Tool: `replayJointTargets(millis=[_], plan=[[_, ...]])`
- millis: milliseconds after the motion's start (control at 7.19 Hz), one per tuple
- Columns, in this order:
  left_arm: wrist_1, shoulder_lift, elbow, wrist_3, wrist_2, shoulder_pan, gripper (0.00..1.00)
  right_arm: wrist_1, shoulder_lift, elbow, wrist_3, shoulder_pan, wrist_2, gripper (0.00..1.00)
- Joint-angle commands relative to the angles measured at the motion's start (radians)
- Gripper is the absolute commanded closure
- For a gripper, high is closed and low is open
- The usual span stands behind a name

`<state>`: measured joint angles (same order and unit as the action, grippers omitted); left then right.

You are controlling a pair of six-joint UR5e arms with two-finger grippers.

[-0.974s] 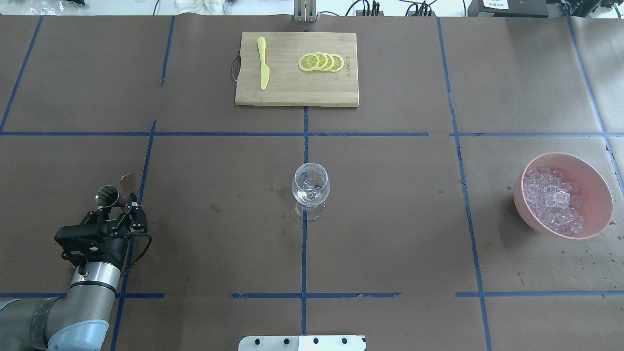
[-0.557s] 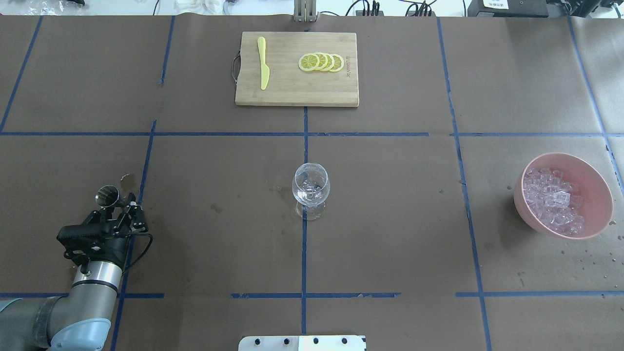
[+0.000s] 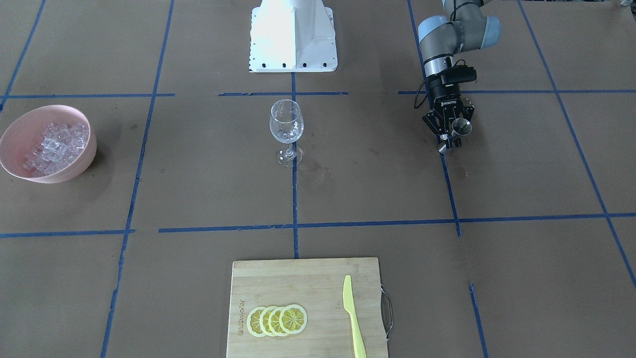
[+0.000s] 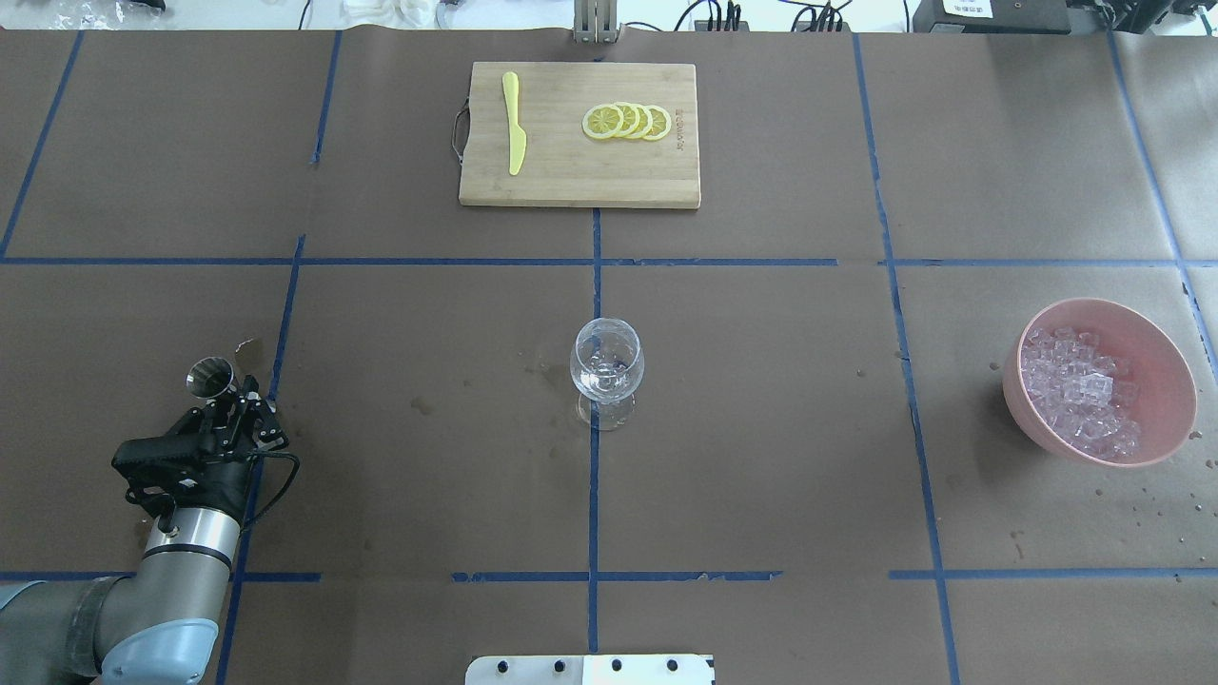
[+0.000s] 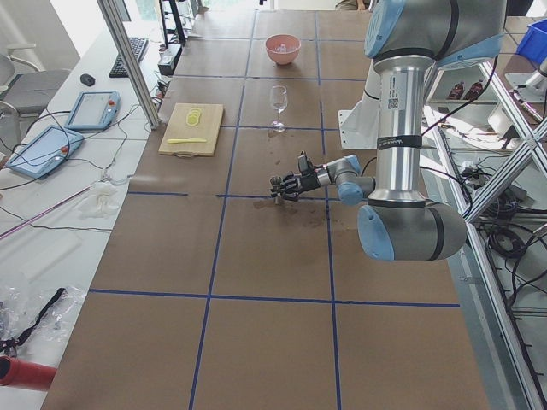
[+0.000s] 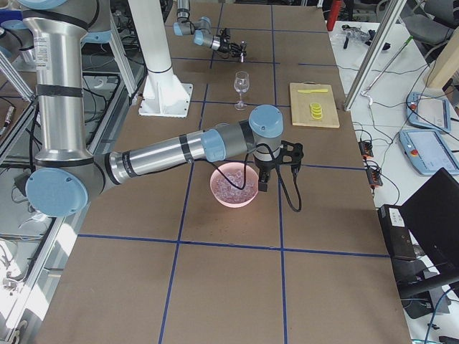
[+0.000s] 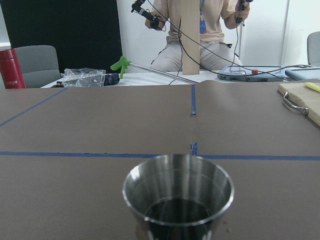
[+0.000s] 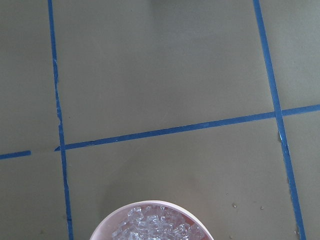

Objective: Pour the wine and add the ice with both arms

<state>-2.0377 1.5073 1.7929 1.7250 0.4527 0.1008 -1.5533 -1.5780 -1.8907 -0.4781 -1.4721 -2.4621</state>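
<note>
My left gripper (image 4: 233, 404) is at the table's near left, its fingers closed around a small steel measuring cup (image 4: 211, 378) that stands upright. The left wrist view shows the cup (image 7: 178, 197) close up with nothing inside. A clear stemmed glass (image 4: 606, 362) stands at the table's middle, well right of the cup. The ice (image 4: 1080, 404) is heaped in a pink bowl (image 4: 1170, 362) at the right. My right gripper (image 6: 264, 183) hangs high above the bowl's far side and shows only in the exterior right view, where it is wide open.
A wooden cutting board (image 4: 580, 181) lies at the far middle with lemon slices (image 4: 626, 122) and a yellow knife (image 4: 514, 124). The white pedestal (image 3: 293, 35) stands at the robot's edge. Dark stains and drops mark the brown paper near the glass and the bowl.
My left gripper's fingers have drawn in around the steel cup. The glass, the bowl and the board have not moved.
</note>
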Motion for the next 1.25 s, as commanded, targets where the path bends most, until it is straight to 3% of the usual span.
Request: replayJointTargets(millis=[0, 557, 835, 1113], plan=[[-0.001, -0.007, 0.112, 0.005, 0.004, 0.011, 1.0, 0.002, 0.001, -0.001, 0.0, 0.003, 0.0, 0.0], [-0.006, 0.054, 0.186, -0.204, 0.001, 0.052, 1.0, 0.059, -0.007, -0.005, -0.049, 0.088, 0.07, 0.0], [-0.007, 0.137, 0.22, -0.316, 0.003, 0.097, 1.0, 0.242, -0.051, -0.005, -0.216, 0.168, 0.121, 0.0], [-0.009, 0.181, 0.218, -0.463, 0.009, 0.163, 1.0, 0.333, -0.085, -0.005, -0.302, 0.245, 0.165, 0.0]])
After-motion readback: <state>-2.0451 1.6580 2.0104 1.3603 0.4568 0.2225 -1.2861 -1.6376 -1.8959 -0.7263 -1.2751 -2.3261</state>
